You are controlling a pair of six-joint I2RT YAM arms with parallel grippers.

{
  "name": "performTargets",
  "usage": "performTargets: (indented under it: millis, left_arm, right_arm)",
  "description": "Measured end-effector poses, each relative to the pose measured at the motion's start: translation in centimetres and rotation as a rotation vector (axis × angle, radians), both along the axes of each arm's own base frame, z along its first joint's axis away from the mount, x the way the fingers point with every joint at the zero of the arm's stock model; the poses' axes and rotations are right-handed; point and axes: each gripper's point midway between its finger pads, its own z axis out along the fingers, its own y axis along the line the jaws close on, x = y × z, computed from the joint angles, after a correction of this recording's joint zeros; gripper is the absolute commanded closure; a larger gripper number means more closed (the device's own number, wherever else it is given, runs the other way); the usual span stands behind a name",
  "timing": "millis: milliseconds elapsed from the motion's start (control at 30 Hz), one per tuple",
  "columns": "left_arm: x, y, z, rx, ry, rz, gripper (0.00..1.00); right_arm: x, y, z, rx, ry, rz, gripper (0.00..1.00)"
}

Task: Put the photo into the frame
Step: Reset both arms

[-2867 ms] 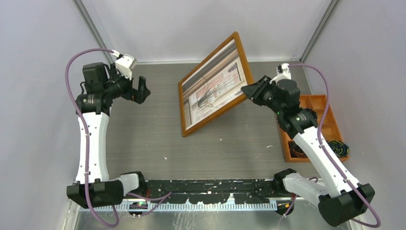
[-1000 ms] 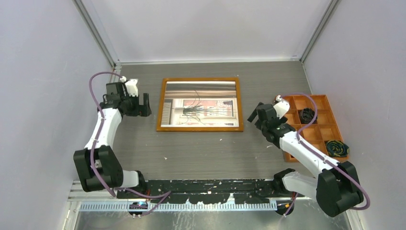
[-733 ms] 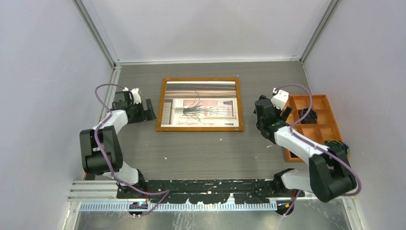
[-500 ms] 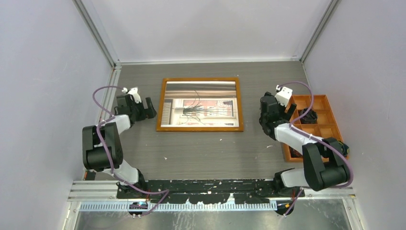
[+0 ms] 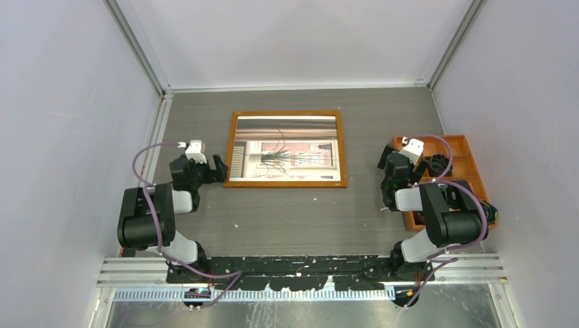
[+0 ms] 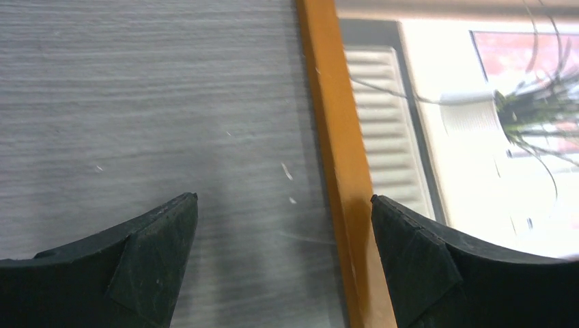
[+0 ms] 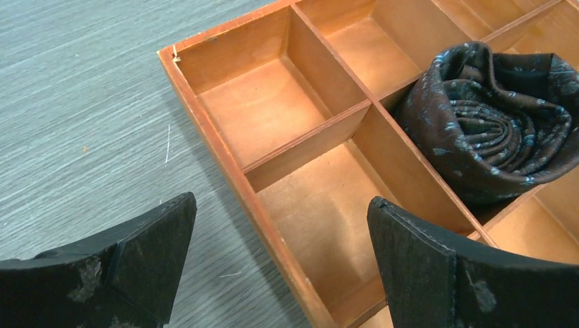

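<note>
Table (image 5: 287, 212): grey wood-grain top under both grippers
Frame (image 5: 287, 183): flat on the table, just ahead of the left gripper (image 6: 283, 199), its orange side rail running up beside that gripper's right finger
Photo (image 5: 287, 154): inside the frame, plant picture facing up
Tray (image 7: 225, 157): orange, divided; its side edge lies between the right gripper's fingers, and the two nearest compartments hold nothing
Left gripper: jaws spread wide, nothing held
Right gripper (image 7: 281, 199): jaws spread wide, nothing held
Rolled fabric (image 7: 488, 123): dark, patterned, in the compartment beyond the right gripper's right finger

The frame (image 5: 287, 182), earlier tilted in the right gripper (image 7: 282, 205), now lies flat; both arms sit pulled back.
</note>
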Motion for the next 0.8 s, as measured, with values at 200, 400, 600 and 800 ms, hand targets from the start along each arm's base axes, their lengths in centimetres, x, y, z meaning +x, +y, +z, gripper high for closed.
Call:
performTargets:
  millis: [200,400,600,800]
  left_arm:
    - [-2.4,-2.2,-0.9,0.057,-0.131,-0.076,0.0]
    - [1.5,-1.3,2.0,0.117,-0.178,0.002,0.0]
    - [2.0,-1.0,2.3,0.145,-0.174,0.05,0.0]
    - [1.9,-0.5,2.0,0.156,-0.157,0.077,0.0]
  right_arm:
    - [0.7,0.9,0.1,0.04,-0.092,0.104,0.0]
    - [1.6,1.0,0.3,0.076,-0.104,0.138,0.0]
    - [1.7,0.9,0.2,0.089,-0.108,0.145,0.0]
    - [1.8,1.1,0.2,0.095,-0.108,0.153,0.0]
